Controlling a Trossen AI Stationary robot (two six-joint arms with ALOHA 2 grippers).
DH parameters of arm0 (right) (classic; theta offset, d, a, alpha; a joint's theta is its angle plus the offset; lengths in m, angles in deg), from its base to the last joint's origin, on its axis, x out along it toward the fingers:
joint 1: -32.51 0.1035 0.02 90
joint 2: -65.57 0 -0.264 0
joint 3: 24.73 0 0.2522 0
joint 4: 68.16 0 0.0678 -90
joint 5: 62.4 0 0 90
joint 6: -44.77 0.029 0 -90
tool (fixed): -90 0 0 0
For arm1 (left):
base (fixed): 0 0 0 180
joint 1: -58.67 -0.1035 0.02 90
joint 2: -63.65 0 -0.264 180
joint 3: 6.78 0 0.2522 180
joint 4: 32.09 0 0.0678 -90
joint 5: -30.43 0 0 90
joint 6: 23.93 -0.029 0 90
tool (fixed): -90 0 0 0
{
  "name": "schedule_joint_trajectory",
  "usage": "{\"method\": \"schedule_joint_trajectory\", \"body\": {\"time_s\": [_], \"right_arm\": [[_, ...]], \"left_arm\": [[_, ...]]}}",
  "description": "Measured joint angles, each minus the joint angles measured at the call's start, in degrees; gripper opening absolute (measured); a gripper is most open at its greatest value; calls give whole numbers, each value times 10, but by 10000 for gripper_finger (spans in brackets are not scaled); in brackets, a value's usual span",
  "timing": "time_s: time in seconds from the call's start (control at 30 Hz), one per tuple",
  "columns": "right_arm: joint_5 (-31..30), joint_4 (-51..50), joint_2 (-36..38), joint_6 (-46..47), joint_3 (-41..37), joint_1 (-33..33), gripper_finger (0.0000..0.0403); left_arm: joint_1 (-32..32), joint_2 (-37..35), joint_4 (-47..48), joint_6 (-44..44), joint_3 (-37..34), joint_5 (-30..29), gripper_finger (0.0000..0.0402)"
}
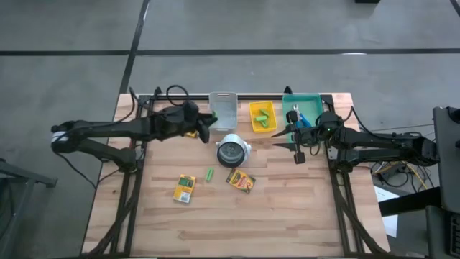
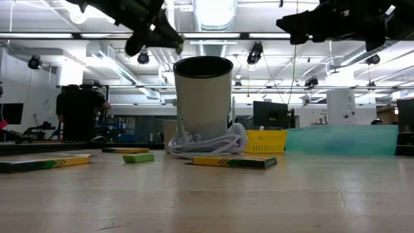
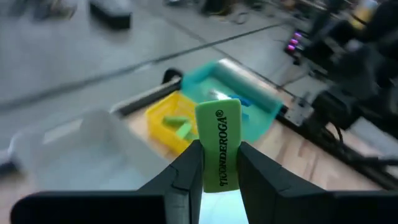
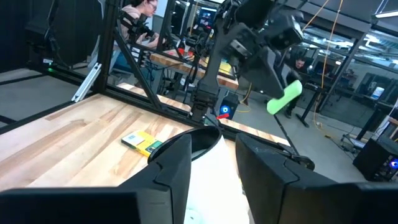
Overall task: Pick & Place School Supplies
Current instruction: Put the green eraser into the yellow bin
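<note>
Green stick (image 3: 220, 147) between left pincer (image 3: 219, 163) fingers

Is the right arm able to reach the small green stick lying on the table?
Probably yes: the right claw is open and empty, and the small green stick lies between the two yellow boxes.

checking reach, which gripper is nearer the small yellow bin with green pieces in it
Right. The right gripper hovers just beside the yellow bin, toward the teal tray. The left gripper, shut on a green eraser, sits farther off, beyond the clear bin.
</note>
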Motion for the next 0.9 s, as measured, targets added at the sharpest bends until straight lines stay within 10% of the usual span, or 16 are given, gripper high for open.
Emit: {"method": "schedule_joint_trajectory", "body": {"time_s": [0.37,0.9], "right_arm": [[0,0,0,0,0,0,126],[0,0,0,0,0,0,123]], "left_arm": [[4,21,-146,-210,0,153,85],[9,86,-251,-169,0,291,85]]}}
